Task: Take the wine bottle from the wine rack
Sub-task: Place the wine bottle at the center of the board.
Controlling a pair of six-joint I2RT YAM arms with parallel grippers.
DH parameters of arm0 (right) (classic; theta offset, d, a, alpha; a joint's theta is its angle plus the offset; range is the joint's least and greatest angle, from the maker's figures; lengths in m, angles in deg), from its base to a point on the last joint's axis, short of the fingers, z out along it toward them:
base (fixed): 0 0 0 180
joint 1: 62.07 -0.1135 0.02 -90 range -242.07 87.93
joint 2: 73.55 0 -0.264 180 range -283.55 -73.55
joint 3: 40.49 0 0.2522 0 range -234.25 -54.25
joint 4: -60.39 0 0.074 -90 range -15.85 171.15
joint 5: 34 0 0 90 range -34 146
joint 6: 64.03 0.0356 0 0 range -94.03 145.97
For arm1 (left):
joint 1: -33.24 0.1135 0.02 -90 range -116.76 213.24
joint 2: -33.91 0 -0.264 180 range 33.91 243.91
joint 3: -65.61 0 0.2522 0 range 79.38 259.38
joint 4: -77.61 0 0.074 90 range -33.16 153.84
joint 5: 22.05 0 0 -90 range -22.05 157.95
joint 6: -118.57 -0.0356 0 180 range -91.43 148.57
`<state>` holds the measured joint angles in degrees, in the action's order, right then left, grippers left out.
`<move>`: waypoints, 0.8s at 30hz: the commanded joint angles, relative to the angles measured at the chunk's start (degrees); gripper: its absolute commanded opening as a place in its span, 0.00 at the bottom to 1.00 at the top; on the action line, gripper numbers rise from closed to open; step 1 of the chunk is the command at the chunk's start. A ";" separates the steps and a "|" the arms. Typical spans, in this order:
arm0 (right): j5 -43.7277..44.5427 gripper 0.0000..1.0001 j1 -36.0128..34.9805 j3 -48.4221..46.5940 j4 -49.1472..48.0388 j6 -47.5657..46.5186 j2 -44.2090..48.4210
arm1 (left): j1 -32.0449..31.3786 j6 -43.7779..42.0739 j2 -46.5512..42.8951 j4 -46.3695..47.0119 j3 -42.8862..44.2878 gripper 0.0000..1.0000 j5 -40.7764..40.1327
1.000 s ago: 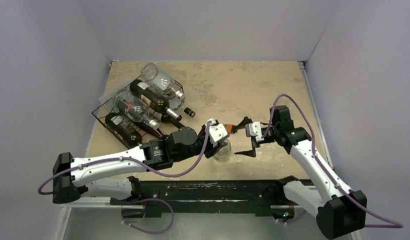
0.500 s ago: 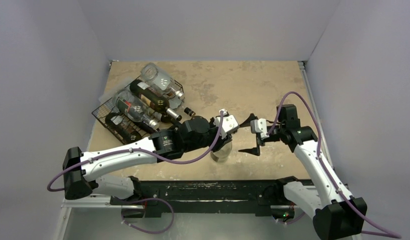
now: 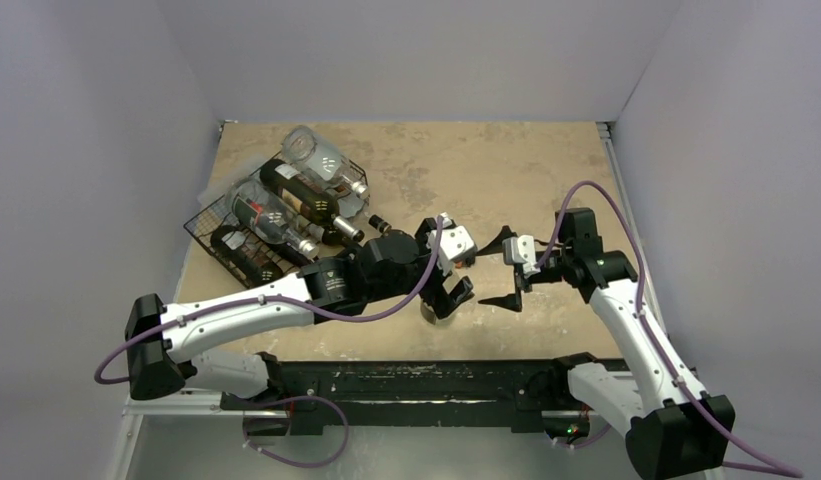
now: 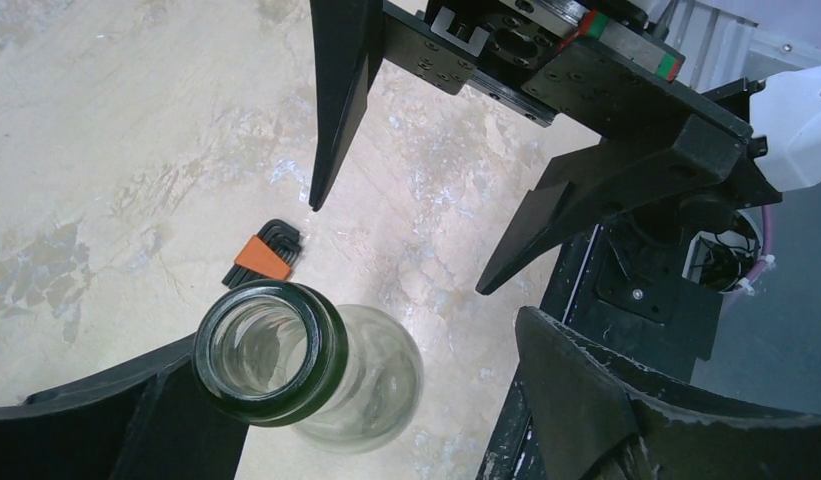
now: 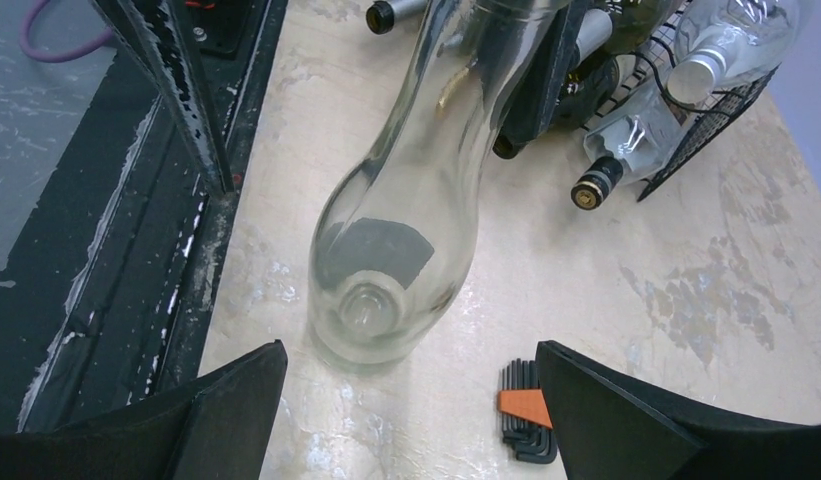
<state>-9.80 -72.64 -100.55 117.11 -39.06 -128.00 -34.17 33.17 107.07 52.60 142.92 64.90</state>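
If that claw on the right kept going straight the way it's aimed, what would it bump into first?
Most likely the clear glass bottle standing upright on the table. It sits centred ahead of the open right gripper, between its fingers' line, though the exact gap is hard to judge.

Clear wine bottle (image 5: 396,260) upright on table (image 5: 686,330); hex key set (image 5: 526,410) near base; right end effector (image 5: 411,348) spread wide.

You're seeing the wine bottle (image 5: 406,240) standing upright on the table (image 3: 506,170) near its front edge, between the left gripper's (image 4: 354,335) 2 fingers. The hex keys (image 4: 264,256) are lying just behind it. The wine rack (image 3: 204,228) is sitting far left, well apart, with bottles lying in it
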 commanded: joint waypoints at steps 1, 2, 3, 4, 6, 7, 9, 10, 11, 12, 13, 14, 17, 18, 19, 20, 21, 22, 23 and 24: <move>-2.49 0.99 0.32 -2.52 1.32 -0.62 -0.71 | 0.24 2.31 -2.72 1.67 1.91 0.91 2.13; -2.61 0.99 0.29 -2.60 1.48 -0.62 -0.80 | 0.39 2.71 -2.96 1.13 2.05 0.92 1.79; -2.77 0.99 0.28 -2.69 1.63 -0.64 -0.89 | 0.67 3.29 -3.13 0.64 2.21 0.92 1.33; -3.00 0.99 0.31 -2.80 1.76 -0.63 -0.98 | 1.00 4.02 -3.43 0.26 2.27 0.92 0.99; -3.63 0.99 0.34 -3.16 1.99 -0.38 -1.18 | 1.88 6.10 -4.40 -0.32 2.21 0.94 -0.13; -3.97 0.99 0.35 -3.48 2.03 0.24 -1.30 | 2.24 7.03 -5.04 -0.47 2.07 0.95 -0.33; -4.29 0.99 0.32 -4.66 2.11 1.75 -1.67 | 3.01 9.48 -6.56 -1.00 1.85 0.98 -0.84; -4.25 0.99 0.27 -5.32 2.21 2.54 -1.89 | 3.34 10.05 -7.40 -1.05 1.66 0.99 -0.22; -4.02 0.99 0.17 -5.95 2.59 2.98 -2.00 | 3.54 10.46 -8.16 -1.00 1.43 1.00 0.20; -3.66 0.99 0.09 -6.73 3.17 3.20 -2.22 | 3.80 10.84 -9.08 -0.87 1.19 1.00 0.63; -3.08 0.99 -0.11 -7.70 3.71 3.62 -2.43 | 3.97 11.31 -9.88 -0.78 0.84 1.00 1.01; -2.38 0.99 -0.35 -8.72 4.28 4.16 -2.61 | 4.18 11.79 -10.77 -0.84 0.52 1.00 1.17; -0.75 0.99 -1.51 -12.31 6.05 6.13 -3.40 | 5.06 13.50 -13.65 -1.33 -0.37 1.00 1.30; -0.47 0.99 -2.01 -13.46 6.23 7.32 -3.65 | 5.25 13.99 -14.64 -1.57 -0.88 1.00 1.29; 0.01 0.99 -2.86 -14.47 6.15 8.69 -3.88 | 5.50 14.45 -15.84 -1.70 -1.45 1.00 1.25; 0.93 0.99 -3.89 -15.43 5.98 10.27 -4.04 | 5.66 14.92 -17.11 -1.83 -2.18 1.00 1.21; 1.82 0.99 -5.30 -16.20 5.58 11.89 -4.14 | 5.75 15.38 -18.40 -1.84 -3.05 1.00 1.08; 2.87 0.99 -6.76 -16.80 4.54 14.02 -4.16 | 5.80 16.13 -19.88 -1.89 -4.08 1.00 0.87; 4.04 0.99 -8.48 -17.10 3.13 16.61 -4.12 | 5.81 16.70 -21.41 -2.08 -5.15 1.00 0.43; 4.73 0.99 -9.96 -17.22 1.75 18.71 -4.04 | 5.81 17.20 -23.46 -2.11 -6.34 1.00 0.06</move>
<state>-8.18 -78.12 -115.20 121.20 -29.07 -132.13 -28.75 46.83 88.87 50.79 139.91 65.38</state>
